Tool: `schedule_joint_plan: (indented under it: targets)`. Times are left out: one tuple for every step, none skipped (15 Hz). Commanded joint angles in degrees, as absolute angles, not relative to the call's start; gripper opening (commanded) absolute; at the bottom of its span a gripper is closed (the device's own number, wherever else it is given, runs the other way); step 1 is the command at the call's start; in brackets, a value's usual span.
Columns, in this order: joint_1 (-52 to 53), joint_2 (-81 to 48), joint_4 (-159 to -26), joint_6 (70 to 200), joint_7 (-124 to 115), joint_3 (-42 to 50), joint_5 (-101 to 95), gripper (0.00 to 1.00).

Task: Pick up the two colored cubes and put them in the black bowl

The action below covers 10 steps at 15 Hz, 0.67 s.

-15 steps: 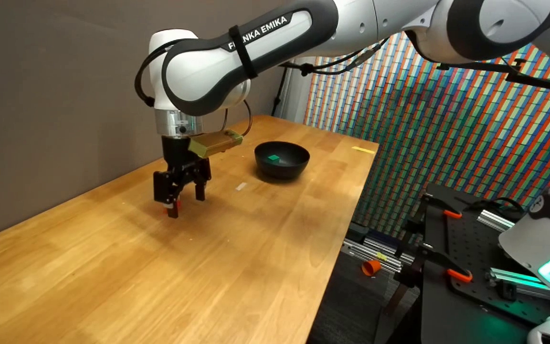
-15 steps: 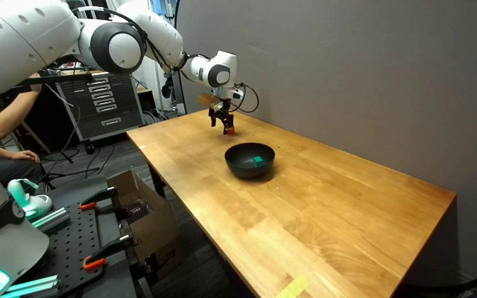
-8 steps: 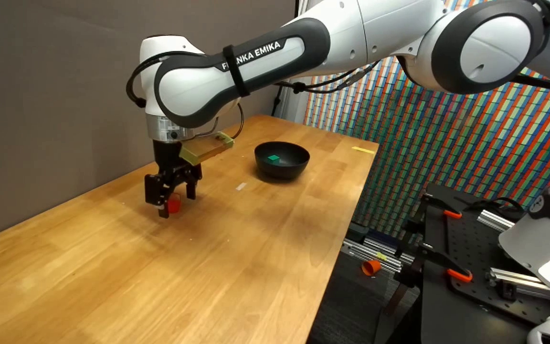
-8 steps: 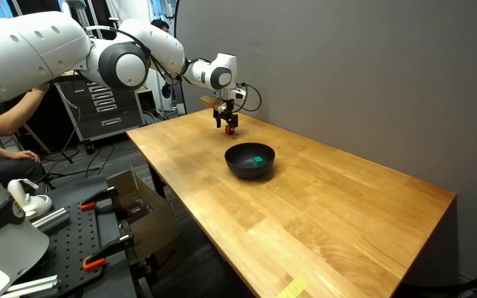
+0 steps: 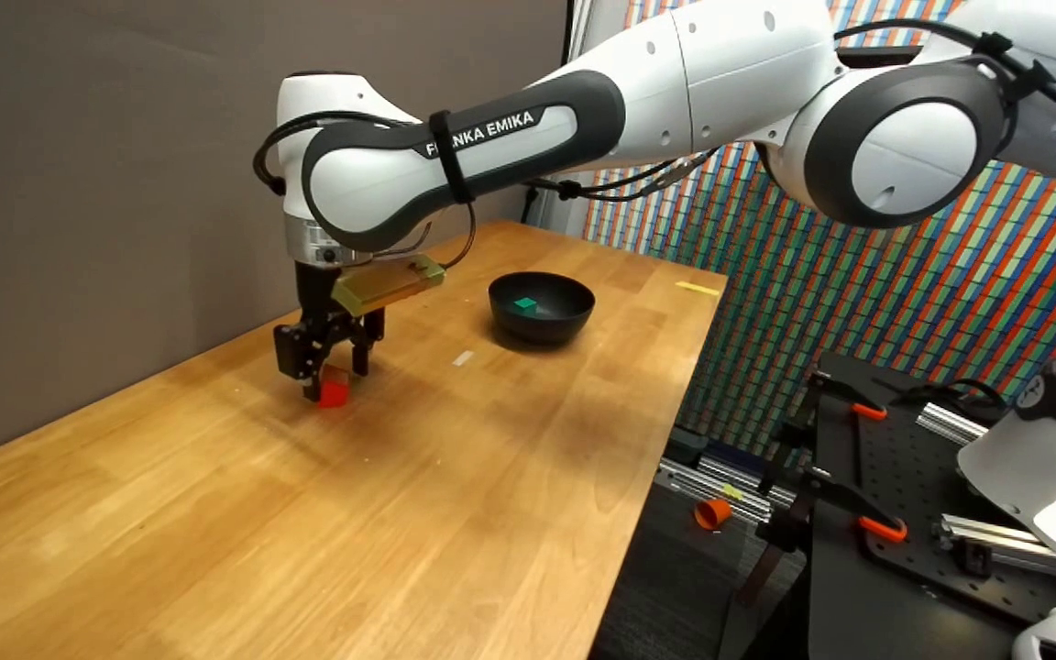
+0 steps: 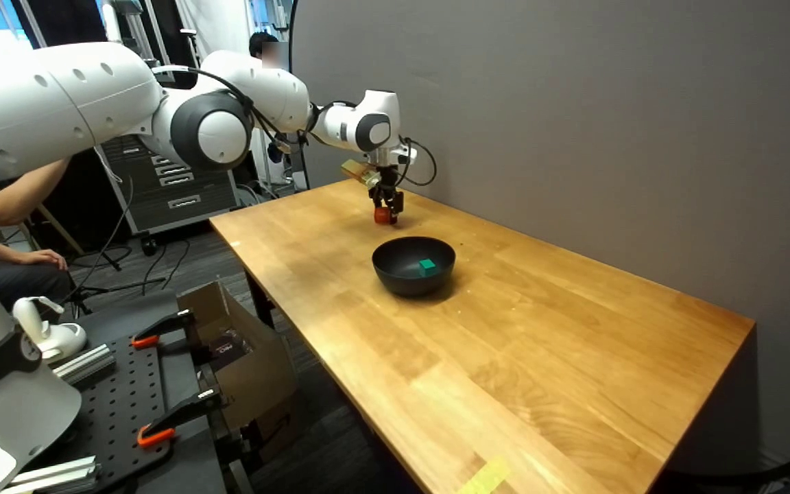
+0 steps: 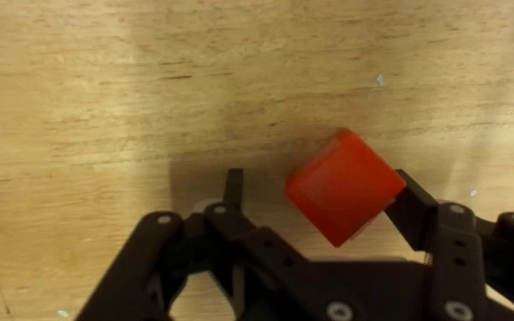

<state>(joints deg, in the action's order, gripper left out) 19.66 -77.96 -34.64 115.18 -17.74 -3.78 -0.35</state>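
The red cube (image 7: 346,187) lies on the table, turned cornerwise between my fingers in the wrist view. It also shows under my gripper in both exterior views (image 5: 334,392) (image 6: 382,216). My gripper (image 7: 317,178) is open and low over the cube. The cube's corner overlaps the right finger in the wrist view; I cannot tell if they touch. A gap separates the cube from the left finger. The green cube (image 5: 525,303) sits inside the black bowl (image 5: 557,328), both also visible in an exterior view (image 6: 427,267). The bowl is out of the wrist view.
The wooden table (image 5: 381,550) runs along a grey wall (image 6: 573,137). Yellow tape (image 6: 487,477) is on the table near an end. A black cart (image 6: 114,384) with clamps carries the robot base beside the table. A cardboard box (image 6: 258,377) stands on the floor.
My gripper has shifted slightly around the red cube, and the upper arm has lowered. More of the red cube now shows between the fingers. The bowl and green cube have not moved.
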Motion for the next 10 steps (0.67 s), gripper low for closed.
schedule_joint_plan:
  targets:
    - [20.5,-80.0,-30.1,114.3,-21.1,-2.3,-1.1,0.49]
    - [20.4,-79.8,-30.3,113.8,-21.4,-2.2,-1.0,0.42]
    - [20.4,-79.5,-30.5,113.3,-21.7,-2.0,-1.0,0.33]
    - [20.5,-78.9,-30.9,112.8,-22.4,-1.3,-1.6,0.27]
    - [20.4,-78.1,-31.2,112.0,-22.9,-0.7,-1.9,0.24]
    - [20.3,-77.4,-31.4,111.2,-23.5,0.0,-2.5,0.23]
    - [20.2,-76.3,-31.8,110.5,-24.2,0.9,-3.0,0.19]
    - [20.1,-75.3,-32.1,109.7,-25.1,2.0,-3.6,0.17]
    - [19.9,-74.4,-32.3,108.7,-25.8,2.9,-3.9,0.16]
    - [19.5,-73.1,-32.9,107.4,-26.7,3.9,-4.0,0.16]
